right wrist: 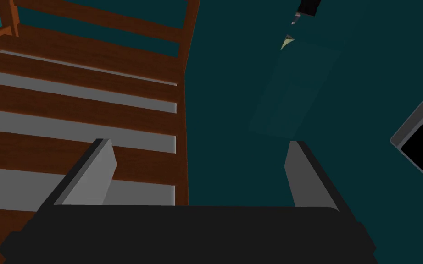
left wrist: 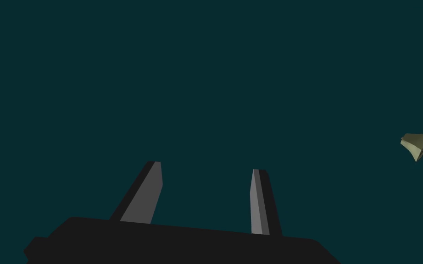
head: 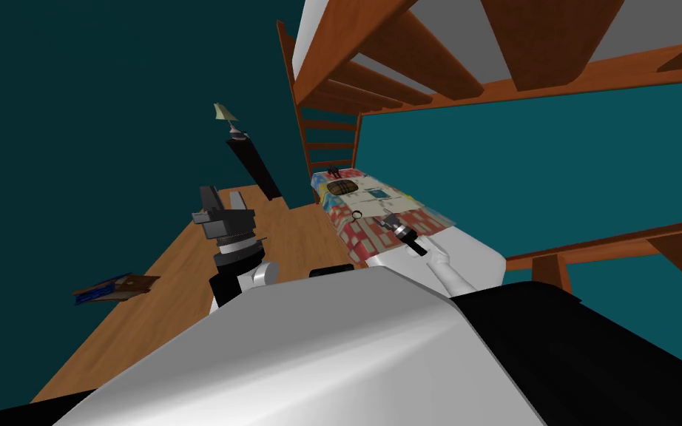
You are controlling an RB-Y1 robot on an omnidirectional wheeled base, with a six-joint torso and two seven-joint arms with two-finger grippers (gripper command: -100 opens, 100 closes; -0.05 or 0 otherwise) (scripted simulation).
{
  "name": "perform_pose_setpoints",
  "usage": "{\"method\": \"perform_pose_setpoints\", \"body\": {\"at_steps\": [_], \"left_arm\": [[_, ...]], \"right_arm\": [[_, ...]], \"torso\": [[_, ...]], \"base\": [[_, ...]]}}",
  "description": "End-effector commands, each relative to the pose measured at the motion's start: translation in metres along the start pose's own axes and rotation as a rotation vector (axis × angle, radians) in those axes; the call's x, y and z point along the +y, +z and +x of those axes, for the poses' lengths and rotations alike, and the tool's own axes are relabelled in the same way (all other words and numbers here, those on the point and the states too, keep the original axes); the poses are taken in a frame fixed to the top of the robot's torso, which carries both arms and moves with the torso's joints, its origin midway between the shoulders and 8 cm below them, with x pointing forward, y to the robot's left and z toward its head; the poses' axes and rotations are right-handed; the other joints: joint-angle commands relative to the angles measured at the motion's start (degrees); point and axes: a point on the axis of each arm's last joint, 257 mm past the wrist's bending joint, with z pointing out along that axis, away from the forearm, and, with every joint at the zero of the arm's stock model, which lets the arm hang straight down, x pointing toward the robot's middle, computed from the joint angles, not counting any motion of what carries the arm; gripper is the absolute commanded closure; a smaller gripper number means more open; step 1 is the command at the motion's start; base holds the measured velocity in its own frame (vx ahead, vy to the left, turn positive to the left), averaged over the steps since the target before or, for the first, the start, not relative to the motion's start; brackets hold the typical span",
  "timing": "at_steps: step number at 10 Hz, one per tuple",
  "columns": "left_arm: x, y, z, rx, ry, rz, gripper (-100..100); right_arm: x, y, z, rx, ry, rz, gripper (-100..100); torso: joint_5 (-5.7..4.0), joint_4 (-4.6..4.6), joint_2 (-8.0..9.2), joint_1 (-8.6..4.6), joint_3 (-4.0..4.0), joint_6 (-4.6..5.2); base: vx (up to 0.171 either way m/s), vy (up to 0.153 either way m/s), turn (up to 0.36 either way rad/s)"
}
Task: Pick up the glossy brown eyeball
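A wooden bunk bed point(head: 554, 83) is standing against a teal wall, a patchwork quilt point(head: 376, 198) covering its lower bunk. Both pincers are gaping wide, the right gripper point(right wrist: 201, 146) hovering over the quilt and the left gripper point(left wrist: 206, 167) pointing at the wall. I cannot tell where the eyeball is lying.

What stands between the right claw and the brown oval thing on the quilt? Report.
Nothing visible: only bare quilt lies between the open right claw and the brown oval thing, likely a cushion. A small ring lies beside that path. The claw points at the bunk slats.
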Motion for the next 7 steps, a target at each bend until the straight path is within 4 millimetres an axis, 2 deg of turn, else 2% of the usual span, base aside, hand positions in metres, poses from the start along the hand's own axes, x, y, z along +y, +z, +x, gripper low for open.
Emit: {"method": "perform_pose_setpoints", "body": {"at_steps": [1,2,3,4,5,6,7], "left_arm": [[0.000,0.000,0.000,0.000,0.000,0.000,0],[0.000,0.000,0.000,0.000,0.000,0.000,0],[0.000,0.000,0.000,0.000,0.000,0.000,0],[0.000,0.000,0.000,0.000,0.000,0.000,0],[0.000,0.000,0.000,0.000,0.000,0.000,0],[0.000,0.000,0.000,0.000,0.000,0.000,0],[0.000,0.000,0.000,0.000,0.000,0.000,0]], "right_arm": [[-0.014,-0.006,0.020,0.075,-0.078,-0.004,-100],[-0.017,-0.008,0.025,0.086,-0.075,0.003,-100],[-0.026,-0.013,0.040,0.143,-0.142,-0.007,-100],[-0.029,-0.016,0.045,0.155,-0.139,0.001,-100],[-0.040,-0.023,0.062,0.218,-0.202,-0.006,-100],[-0.041,-0.024,0.065,0.224,-0.200,-0.002,-100],[-0.051,-0.031,0.078,0.280,-0.263,-0.013,-100]], "torso": [[0.00,0.00,0.00,0.00,0.00,0.00],[0.01,0.00,-0.01,0.03,0.00,-0.02],[0.01,0.00,0.00,0.02,0.00,0.01],[0.01,0.00,-0.01,0.07,0.00,-0.03],[0.02,0.00,0.01,0.05,0.01,0.01],[0.02,0.00,-0.01,0.08,0.00,-0.02],[0.02,0.00,0.00,0.05,0.00,0.01]], "base": [[-0.001,0.040,0.112],[0.002,0.033,0.057],[0.002,0.051,0.114],[-0.001,0.041,0.066],[0.003,0.050,0.123],[0.003,0.040,0.072],[0.000,0.050,0.141]]}}
